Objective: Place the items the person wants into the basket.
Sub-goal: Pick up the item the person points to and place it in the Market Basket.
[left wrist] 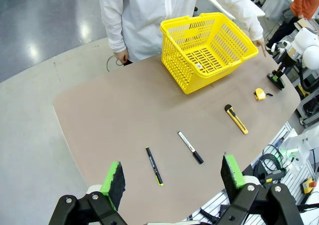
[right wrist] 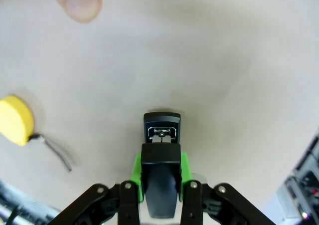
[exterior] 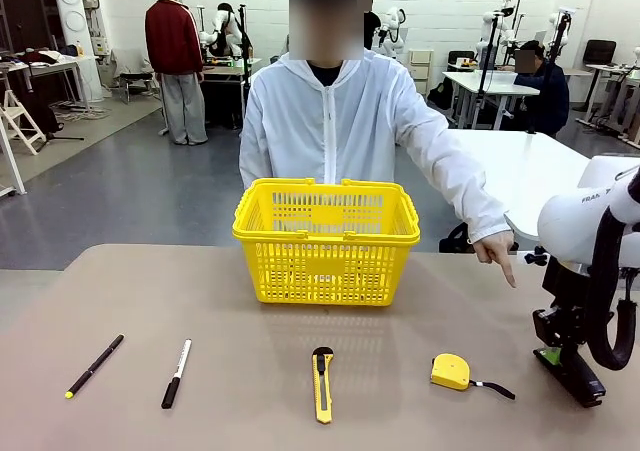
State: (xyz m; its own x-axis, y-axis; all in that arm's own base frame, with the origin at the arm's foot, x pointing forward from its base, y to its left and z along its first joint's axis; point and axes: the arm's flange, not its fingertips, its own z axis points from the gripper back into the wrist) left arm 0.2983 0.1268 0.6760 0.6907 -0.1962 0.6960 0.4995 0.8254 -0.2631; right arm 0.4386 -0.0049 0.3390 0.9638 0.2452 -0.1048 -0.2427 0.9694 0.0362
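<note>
Left gripper [left wrist: 174, 174] hangs open, high over the table [exterior: 130, 301]. Along the near edge lie a black pen [exterior: 94, 366], the marker [exterior: 177, 373], the utility knife [exterior: 322, 384] and a tape measure [exterior: 450, 371]. The basket [exterior: 325, 271] stands centrally near the far edge. The person's hand [exterior: 494, 244] points down at the right. Right gripper [right wrist: 160, 162] is clamped on a small black object [right wrist: 162, 130].

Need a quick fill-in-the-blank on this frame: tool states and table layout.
1. The left tool is ___.
2. The right tool is ___.
3. The marker lies between the pen and the ___.
4. Nearest the right tool lies the ___.
Missing: open; shut; utility knife; tape measure.
</note>
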